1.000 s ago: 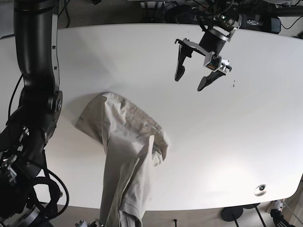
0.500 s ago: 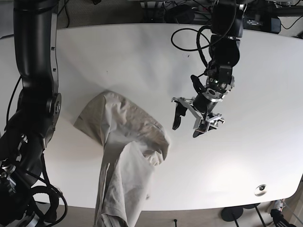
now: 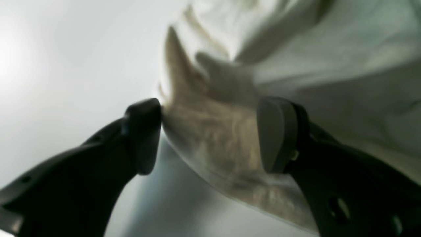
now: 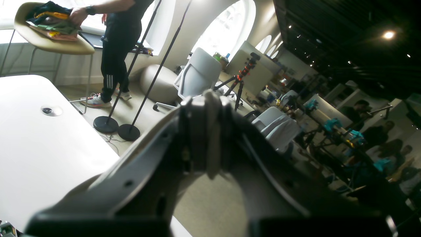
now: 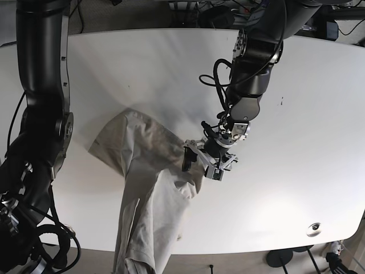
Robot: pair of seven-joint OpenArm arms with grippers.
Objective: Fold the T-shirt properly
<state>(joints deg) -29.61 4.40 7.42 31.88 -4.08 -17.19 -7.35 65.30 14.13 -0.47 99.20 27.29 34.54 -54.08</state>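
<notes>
Beige cotton T-shirt (image 5: 151, 188) lies crumpled on the smooth white table (image 5: 296, 142), one end held up high by the right gripper; no fold is made, so the whole task remains. Left gripper (image 3: 210, 135) sits at the shirt's bunched right edge, black fingers (image 3: 276, 135) apart with soft, wrinkled fabric between them. Right gripper (image 4: 207, 138) is clamped together on a thin strip of the same cloth.
</notes>
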